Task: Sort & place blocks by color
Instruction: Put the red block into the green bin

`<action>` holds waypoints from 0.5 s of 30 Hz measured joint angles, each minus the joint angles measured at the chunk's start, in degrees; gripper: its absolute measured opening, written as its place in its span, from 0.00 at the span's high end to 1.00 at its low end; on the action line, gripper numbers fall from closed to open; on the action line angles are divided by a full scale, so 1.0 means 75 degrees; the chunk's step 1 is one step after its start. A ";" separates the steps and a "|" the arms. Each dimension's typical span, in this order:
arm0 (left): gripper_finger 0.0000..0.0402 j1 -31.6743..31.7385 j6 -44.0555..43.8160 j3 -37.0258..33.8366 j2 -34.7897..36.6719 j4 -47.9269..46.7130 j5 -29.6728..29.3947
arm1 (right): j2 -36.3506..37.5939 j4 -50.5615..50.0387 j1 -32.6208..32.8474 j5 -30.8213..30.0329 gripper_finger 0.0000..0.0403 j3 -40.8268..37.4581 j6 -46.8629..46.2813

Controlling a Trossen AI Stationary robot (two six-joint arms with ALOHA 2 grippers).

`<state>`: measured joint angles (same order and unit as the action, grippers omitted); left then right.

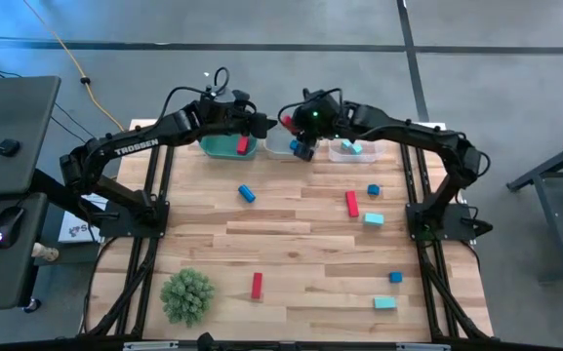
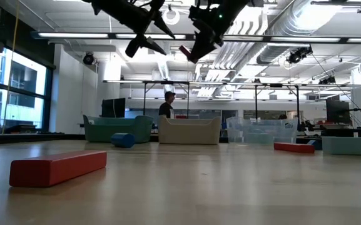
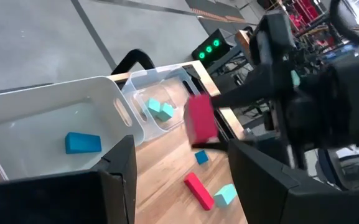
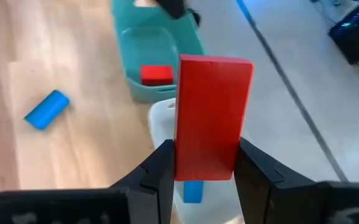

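Three bins (image 1: 224,146), twelve blocks (image 1: 351,203) (four per colour), one plant (image 1: 187,294)

In the overhead shot the right gripper (image 1: 291,123) is just a dark clump, so the red block (image 4: 211,118) clamped in it is a tiny speck there. Its own wrist cam shows the block's lower end between the fingers (image 4: 159,169). The white bin (image 4: 164,114) right behind the block is mostly covered. The left gripper (image 3: 176,163) fingertips run off frame.

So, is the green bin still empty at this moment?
No, a red block already lies inside the green bin, as the right wrist view shows.
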<state>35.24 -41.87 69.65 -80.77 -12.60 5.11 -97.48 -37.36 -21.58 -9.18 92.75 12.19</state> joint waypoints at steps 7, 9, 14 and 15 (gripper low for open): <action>0.57 -0.0001 0.0003 0.0000 -0.0029 0.0001 0.0002 | -0.0262 0.0384 0.0208 0.0081 0.73 0.0000 0.0080; 0.57 0.0000 0.0003 -0.0001 -0.0060 -0.0004 0.0000 | -0.0275 0.0566 0.0267 0.0101 0.73 0.0000 0.0164; 0.57 -0.0003 0.0061 0.0000 -0.0061 -0.0003 -0.0019 | -0.0275 0.0869 0.0349 0.0105 0.73 0.0000 0.0186; 0.57 -0.0003 0.0064 0.0000 -0.0061 -0.0003 -0.0024 | -0.0275 0.0880 0.0349 0.0105 0.73 0.0000 0.0186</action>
<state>35.22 -41.39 69.65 -81.23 -12.62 4.93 -99.55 -30.76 -18.96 -8.39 92.75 13.58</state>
